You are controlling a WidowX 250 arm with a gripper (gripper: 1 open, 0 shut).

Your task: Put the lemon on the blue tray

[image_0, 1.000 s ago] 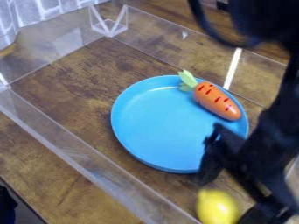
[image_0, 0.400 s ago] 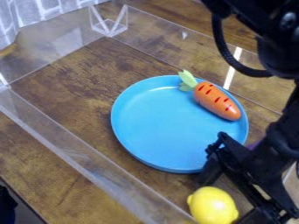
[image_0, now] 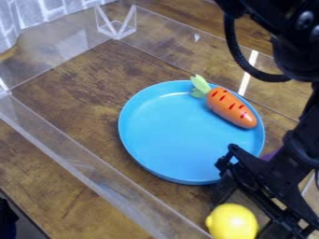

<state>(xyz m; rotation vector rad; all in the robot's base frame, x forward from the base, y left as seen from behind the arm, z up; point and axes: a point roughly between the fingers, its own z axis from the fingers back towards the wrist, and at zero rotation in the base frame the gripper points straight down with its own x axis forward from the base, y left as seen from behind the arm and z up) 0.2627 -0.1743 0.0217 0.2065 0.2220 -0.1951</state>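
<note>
My black two-fingered gripper (image_0: 244,198) hangs low at the near right corner of the scene, angled steeply down, and the small glossy yellow lemon (image_0: 232,222) sits right at its tip, on the wooden tabletop (image_0: 75,103) just beneath me. One dark finger comes down beside the lemon's upper edge; the other is lost against my own arm, so I cannot tell from this view whether my jaws stand apart around the fruit or are pressing on it. I judge this to be the grasping step, since I am set over the lemon and it is not lifted.

The large round bright blue plastic tray (image_0: 174,131) lies just beyond my hand and to the far left of it, its near rim close by. Most of its face is bare. An orange toy carrot with a green top (image_0: 227,105) rests along the tray's far right edge, well beyond my fingers, so the open middle is the sensible spot to set the lemon down
</note>
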